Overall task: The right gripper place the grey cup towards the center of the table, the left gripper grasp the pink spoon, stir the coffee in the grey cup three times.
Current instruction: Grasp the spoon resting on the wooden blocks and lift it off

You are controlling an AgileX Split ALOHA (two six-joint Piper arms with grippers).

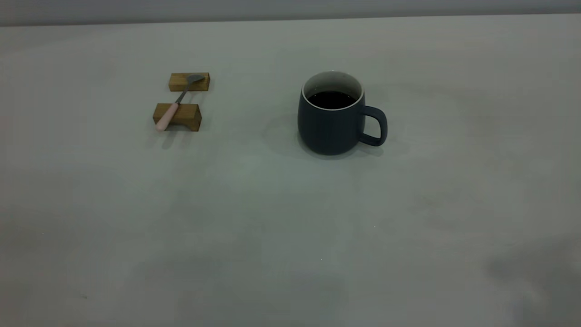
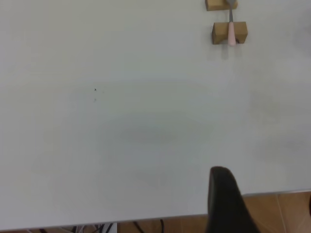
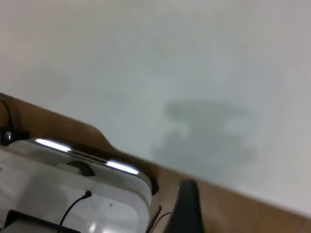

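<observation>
Spoon point(image 2: 231, 29) lies across two blocks point(image 2: 229, 33), far from left gripper point(image 2: 224, 201).

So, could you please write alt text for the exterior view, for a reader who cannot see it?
A grey cup of dark coffee stands right of centre on a pale table, its handle pointing right. To its left, a pink spoon lies bridged across two small wooden blocks. No gripper appears.

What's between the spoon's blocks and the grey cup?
Nothing: bare table separates the wooden blocks holding the pink spoon from the grey cup, per the exterior view.
</observation>
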